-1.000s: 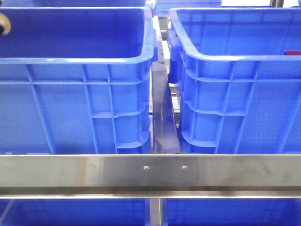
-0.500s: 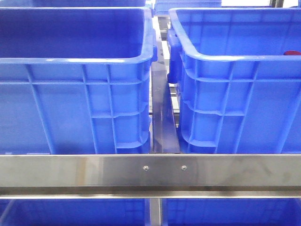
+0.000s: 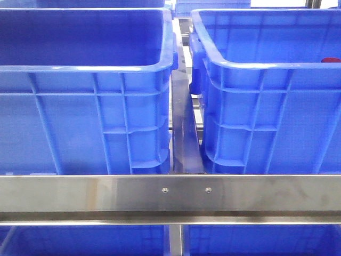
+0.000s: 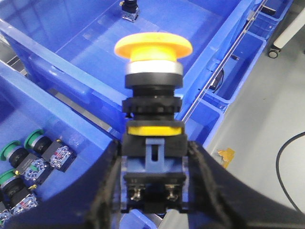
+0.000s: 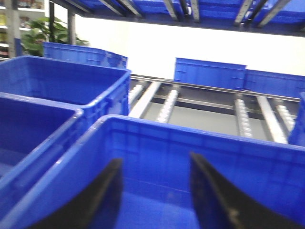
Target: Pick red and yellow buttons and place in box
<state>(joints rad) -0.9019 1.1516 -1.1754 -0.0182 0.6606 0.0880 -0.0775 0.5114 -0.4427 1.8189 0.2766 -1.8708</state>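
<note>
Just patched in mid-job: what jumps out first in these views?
The yellow button, clamped upright by its dark base in the left gripper above a blue crate. Beside it, green buttons lie in a neighbouring crate. The front view is filled by two blue crates side by side behind a steel rail; the right gripper hangs open over another.

Both grippers (image 4: 152, 191) (image 5: 155, 200) have black, seemingly matte, curved fingers.

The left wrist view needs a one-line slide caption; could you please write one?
Left gripper clamps a yellow mushroom-head push button above a blue crate.
</note>
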